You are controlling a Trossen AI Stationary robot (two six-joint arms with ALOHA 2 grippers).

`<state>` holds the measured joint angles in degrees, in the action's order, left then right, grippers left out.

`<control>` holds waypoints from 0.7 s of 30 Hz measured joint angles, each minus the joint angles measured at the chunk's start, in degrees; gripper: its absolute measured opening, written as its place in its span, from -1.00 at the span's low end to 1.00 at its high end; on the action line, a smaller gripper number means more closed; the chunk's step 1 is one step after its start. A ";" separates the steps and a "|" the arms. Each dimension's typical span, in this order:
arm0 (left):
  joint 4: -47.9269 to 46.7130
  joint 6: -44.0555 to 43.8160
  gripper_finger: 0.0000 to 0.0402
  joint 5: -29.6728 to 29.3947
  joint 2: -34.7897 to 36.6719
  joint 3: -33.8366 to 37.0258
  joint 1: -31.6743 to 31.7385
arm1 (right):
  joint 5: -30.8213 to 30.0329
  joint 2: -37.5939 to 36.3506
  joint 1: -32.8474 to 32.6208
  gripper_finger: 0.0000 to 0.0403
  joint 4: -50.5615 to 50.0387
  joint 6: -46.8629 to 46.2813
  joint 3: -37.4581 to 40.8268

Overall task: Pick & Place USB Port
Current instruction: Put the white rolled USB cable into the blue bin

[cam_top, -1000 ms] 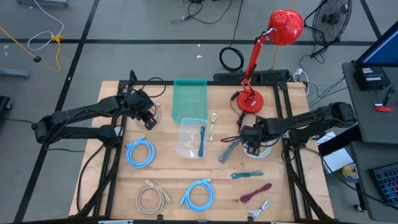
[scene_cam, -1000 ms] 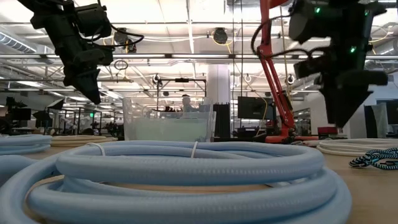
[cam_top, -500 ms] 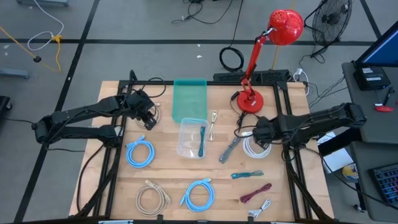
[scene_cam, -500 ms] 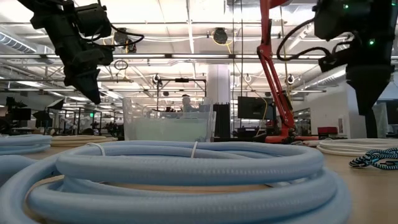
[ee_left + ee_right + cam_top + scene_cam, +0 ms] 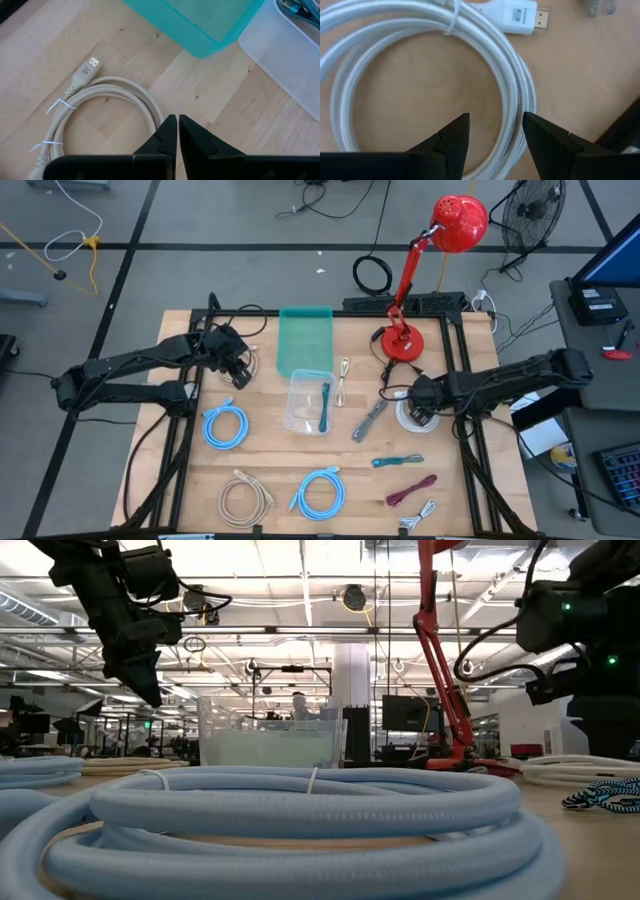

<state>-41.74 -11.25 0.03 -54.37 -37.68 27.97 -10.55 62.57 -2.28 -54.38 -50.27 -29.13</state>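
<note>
1. The right gripper point(image 5: 492, 132) hangs low over the right side of the table, with its two dark fingers point(image 5: 451, 136) about half open and nothing between them. In the right wrist view the bare wood inside the coil shows through the gap.

2. Directly under it lies the white coiled cable point(image 5: 515, 85), which I take as the task's thing. In the high view it lies flat on the wood just in front of the red lamp base point(image 5: 399, 342) and well apart from the clear container point(image 5: 308, 401).

3. The cable is wound in several turns and bound by a thin white tie point(image 5: 453, 21). Its flat white plug point(image 5: 519, 11) with a gold tip lies at the outer edge of the coil.

4. I judge that it is light, and soft as a whole: the loops will sag and swing when lifted. The braided jacket looks a little rough, so it should not slip much.

5. A good place to take hold is across the bundled turns, one finger inside the ring and one outside, preferably near the tie, where the strands are held together. The plug is hard but small and would let the coil dangle.

6. The left gripper point(image 5: 174, 125) waits above the left rear part of the table, its fingers pressed almost together and holding nothing, over a beige coiled cable point(image 5: 107, 97) beside the teal lid point(image 5: 200, 20).
</note>
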 joint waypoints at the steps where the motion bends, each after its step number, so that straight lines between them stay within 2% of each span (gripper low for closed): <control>1: 0.00 0.00 -0.88 0.01 0.00 0.00 -0.02 | 0.24 -0.02 0.14 -0.09 0.02 -0.02 0.07; 12: 0.00 -0.46 -0.88 0.03 0.00 0.01 -0.43 | -1.68 0.19 0.20 -0.09 1.37 -0.08 0.27; 21: 0.01 -0.46 -0.88 0.13 0.00 0.00 -2.28 | -0.10 0.37 -0.50 -0.09 2.65 -1.92 0.10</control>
<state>-41.72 -11.70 0.15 -54.37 -37.68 25.68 -10.64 62.94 -2.78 -51.73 -52.19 -29.03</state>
